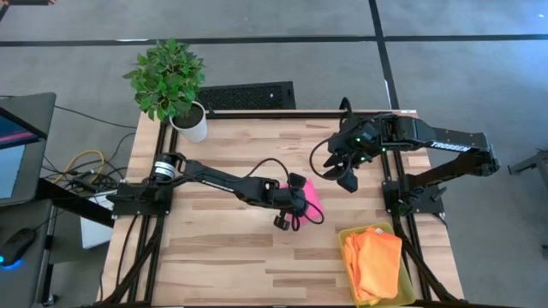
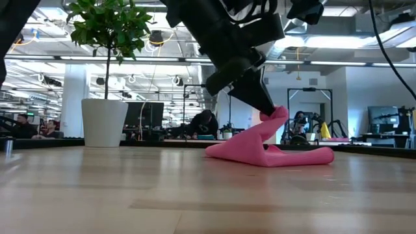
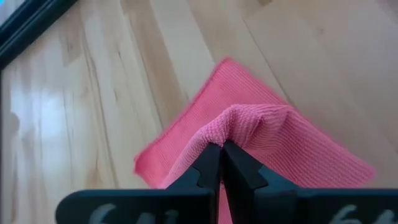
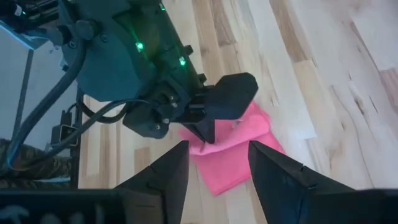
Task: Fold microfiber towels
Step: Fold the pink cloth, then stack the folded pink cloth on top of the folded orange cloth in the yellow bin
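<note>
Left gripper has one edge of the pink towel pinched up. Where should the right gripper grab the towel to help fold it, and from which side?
Judging from the high view, the right gripper, open and hovering above, could take the pink towel at its flat edge still lying on the table, descending from above on the side away from the left gripper. That part lies thin and unobstructed; the pinched ridge is crowded.

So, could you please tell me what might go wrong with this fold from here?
The left tool pinches only a small ridge of the pink towel, so the cloth could slip free mid-fold. The lifted part could also bunch rather than lie flat. The open right tool hovers close above, so the arms might collide.
</note>
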You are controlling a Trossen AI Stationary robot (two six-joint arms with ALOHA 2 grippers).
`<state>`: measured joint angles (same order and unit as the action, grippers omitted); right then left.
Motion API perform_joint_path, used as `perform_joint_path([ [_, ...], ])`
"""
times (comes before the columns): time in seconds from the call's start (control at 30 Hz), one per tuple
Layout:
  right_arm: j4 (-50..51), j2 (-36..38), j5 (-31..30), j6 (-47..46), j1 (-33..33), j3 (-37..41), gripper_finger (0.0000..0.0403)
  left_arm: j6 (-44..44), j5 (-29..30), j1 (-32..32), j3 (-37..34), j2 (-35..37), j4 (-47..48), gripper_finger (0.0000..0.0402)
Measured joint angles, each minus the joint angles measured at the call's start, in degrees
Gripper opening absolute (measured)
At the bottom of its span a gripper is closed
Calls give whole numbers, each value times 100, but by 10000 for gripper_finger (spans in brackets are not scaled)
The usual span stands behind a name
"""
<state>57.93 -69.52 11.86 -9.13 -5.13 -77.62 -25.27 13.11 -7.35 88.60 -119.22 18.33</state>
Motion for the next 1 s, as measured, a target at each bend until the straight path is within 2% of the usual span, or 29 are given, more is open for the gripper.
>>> perform_joint_path([
  [0.5, 3, -7, 0, 55, 0, 0, 188, 135, -285, 137, -1, -4, -499, 7],
  [0.83, 3, -7, 0, 55, 0, 0, 188, 180, -319, 141, -2, -4, -601, 102],
  [1.0, 18, -7, 0, 54, 0, 0, 188, 302, 158, 139, -2, 17, -416, 127],
])
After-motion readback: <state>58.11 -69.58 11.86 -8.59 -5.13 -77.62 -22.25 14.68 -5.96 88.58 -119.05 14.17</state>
